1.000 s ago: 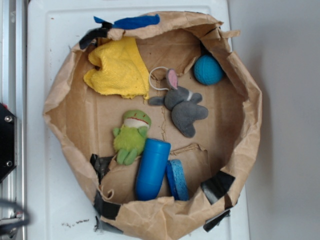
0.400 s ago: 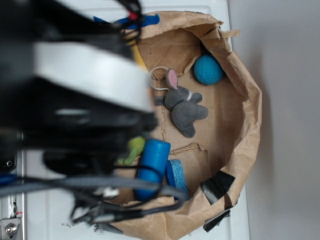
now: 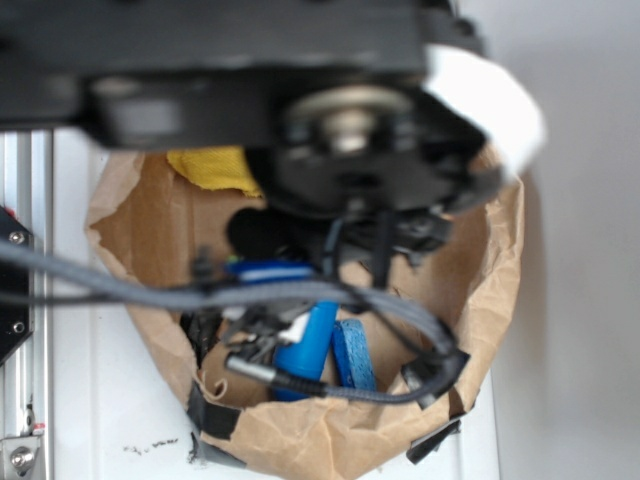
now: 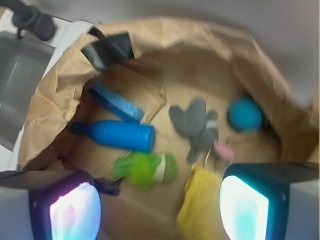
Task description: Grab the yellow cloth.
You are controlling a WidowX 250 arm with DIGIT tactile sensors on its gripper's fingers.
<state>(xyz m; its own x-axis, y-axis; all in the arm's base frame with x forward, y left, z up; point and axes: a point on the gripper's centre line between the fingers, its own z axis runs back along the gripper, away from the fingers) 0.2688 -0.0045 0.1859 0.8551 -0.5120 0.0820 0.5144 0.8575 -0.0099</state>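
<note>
The black robot arm point(image 3: 300, 110) is reaching across the top of the crumpled brown paper bag point(image 3: 480, 300) in the exterior view, blurred and covering most of its inside, with grey cables point(image 3: 300, 295) trailing below it. In the wrist view the gripper point(image 4: 160, 210) is hanging above the bag with its two glowing pads point(image 4: 242, 205) standing wide apart, nothing between them. The bright yellow terry cloth point(image 4: 197, 210) is lying on the bag floor between the pads, nearer the right one, just beside the green plush frog point(image 4: 145, 169), its long axis running from the grey plush mouse point(image 4: 197, 125) toward the camera.
</note>
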